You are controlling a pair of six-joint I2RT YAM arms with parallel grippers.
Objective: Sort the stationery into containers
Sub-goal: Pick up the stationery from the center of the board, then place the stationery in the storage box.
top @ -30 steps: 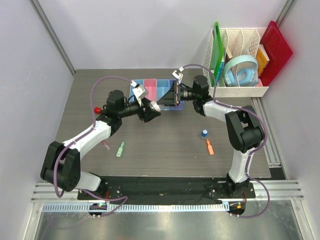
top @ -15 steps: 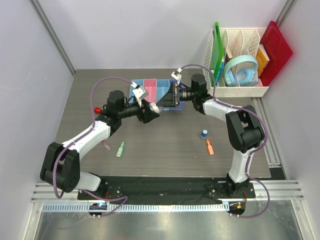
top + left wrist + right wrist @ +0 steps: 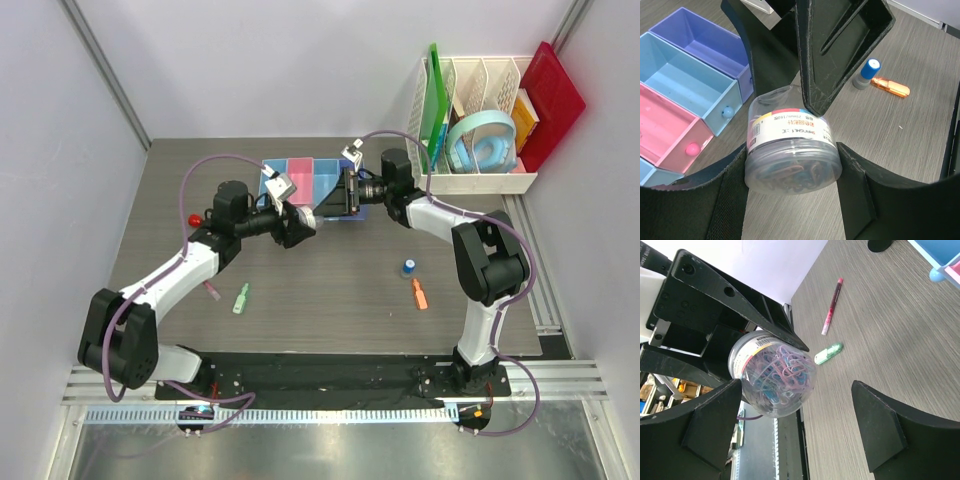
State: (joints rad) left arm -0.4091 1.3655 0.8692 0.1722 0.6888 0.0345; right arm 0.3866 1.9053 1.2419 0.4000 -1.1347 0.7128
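Note:
A clear round jar of paper clips (image 3: 790, 145) hangs above the table with my left gripper (image 3: 791, 152) shut on its sides. My right gripper (image 3: 796, 390) faces it, open; the jar (image 3: 772, 375) sits against one finger, the other stands well clear. Both meet just in front of the containers (image 3: 300, 172), a joined row with purple-blue (image 3: 695, 37), light blue (image 3: 680, 75) and pink (image 3: 660, 130) bins. On the table lie a blue-capped piece (image 3: 408, 267), an orange marker (image 3: 419, 293), a light green marker (image 3: 241, 298), a dark red pen (image 3: 211, 291) and a red ball (image 3: 192, 218).
A white slotted rack (image 3: 480, 180) with green and red boards and a light-blue ring stands at the back right. Grey walls close in the table on the left, back and right. The right arm's fingers (image 3: 835, 45) reach over the jar in the left wrist view.
The right gripper has hardly moved and is still open by the jar. The left gripper with the jar has hardly moved. The loose items have not moved.

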